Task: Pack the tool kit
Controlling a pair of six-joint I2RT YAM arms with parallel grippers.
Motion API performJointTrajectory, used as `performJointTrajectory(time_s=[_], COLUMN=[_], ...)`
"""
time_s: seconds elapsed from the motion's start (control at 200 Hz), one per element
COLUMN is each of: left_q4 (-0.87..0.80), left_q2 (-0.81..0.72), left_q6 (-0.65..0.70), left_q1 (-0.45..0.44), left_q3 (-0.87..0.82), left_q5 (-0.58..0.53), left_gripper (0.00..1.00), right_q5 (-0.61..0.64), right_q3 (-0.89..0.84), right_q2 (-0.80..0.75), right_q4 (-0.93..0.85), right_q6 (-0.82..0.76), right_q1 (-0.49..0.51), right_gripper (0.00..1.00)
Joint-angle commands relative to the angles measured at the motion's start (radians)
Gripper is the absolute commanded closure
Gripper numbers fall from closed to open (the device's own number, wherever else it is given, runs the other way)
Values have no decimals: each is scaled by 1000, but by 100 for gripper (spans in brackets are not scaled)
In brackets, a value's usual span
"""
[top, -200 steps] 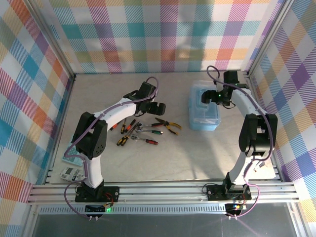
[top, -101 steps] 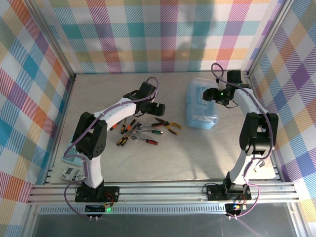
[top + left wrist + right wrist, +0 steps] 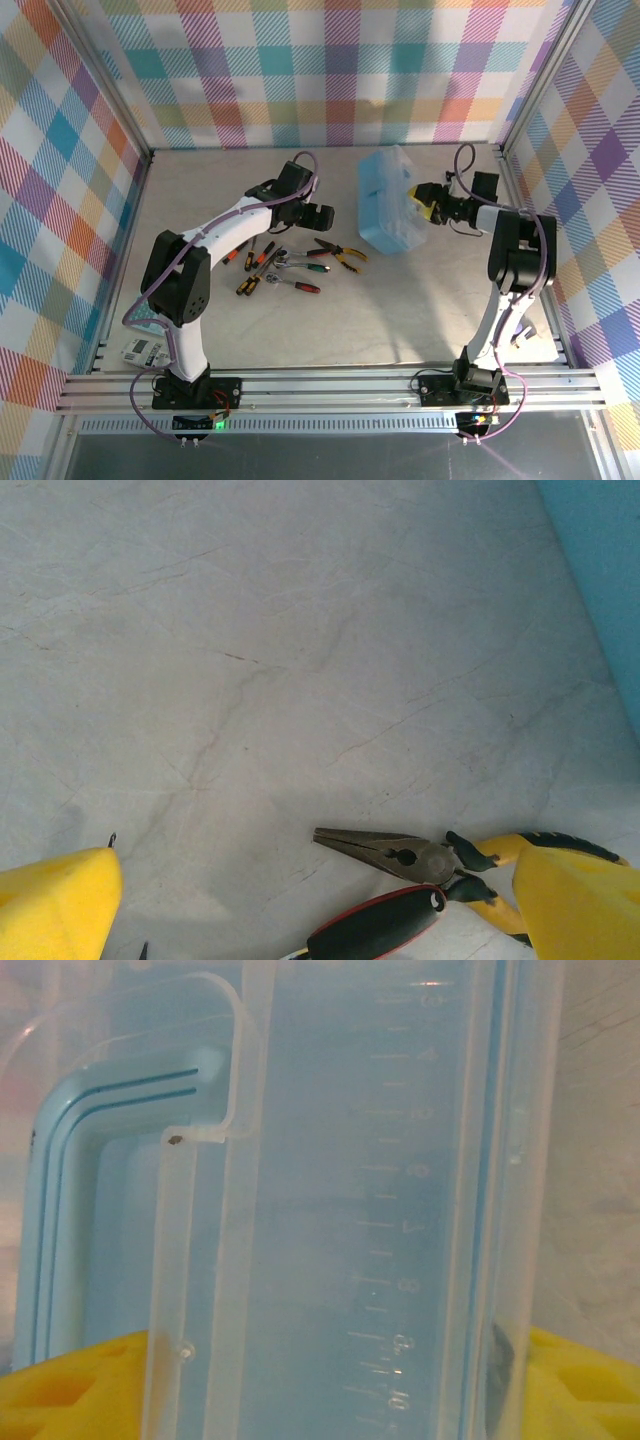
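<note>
Left gripper (image 3: pixel 320 220) spread wide, empty, above the table (image 3: pixel 400 310), just beside the pliers (image 3: pixel 392 853). Right gripper (image 3: pixel 427 202) clamped on the blue case (image 3: pixel 385 205) at its clear lid — case tipped on edge, right of the screwdrivers (image 3: pixel 255 265) and wrench (image 3: pixel 299 286). Calculator (image 3: pixel 140 351) well apart — near-left corner.

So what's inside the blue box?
Through the clear lid of the tool case I see only pale blue plastic, no tools. The pliers and screwdrivers lie outside on the table. The lid is cloudy, so something small could be hidden.
</note>
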Motion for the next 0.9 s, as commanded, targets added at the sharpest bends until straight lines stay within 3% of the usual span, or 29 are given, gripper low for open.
performJointTrajectory(time_s=[0.0,0.13,0.35,0.655,0.77,0.895], left_q4=[-34,-37,-45,-54,-72,-114], left_q2=[-41,-42,-37,-53,-61,-62], left_q6=[22,23,26,30,31,30], left_q1=[9,10,10,10,10,10], left_q3=[21,24,30,20,34,102], left_q5=[10,9,11,8,8,48], left_gripper=[0,0,0,0,0,0], right_q5=[-50,-19,19,56,119,257], right_q3=[-22,-4,56,129,171,234], right_q2=[58,47,28,-17,-59,-125], right_q4=[102,2,-162,-314,-423,-582], right_q6=[77,9,-89,-181,-225,-293], right_q1=[8,4,-9,-24,-39,-55], right_gripper=[34,22,13,8,0,1])
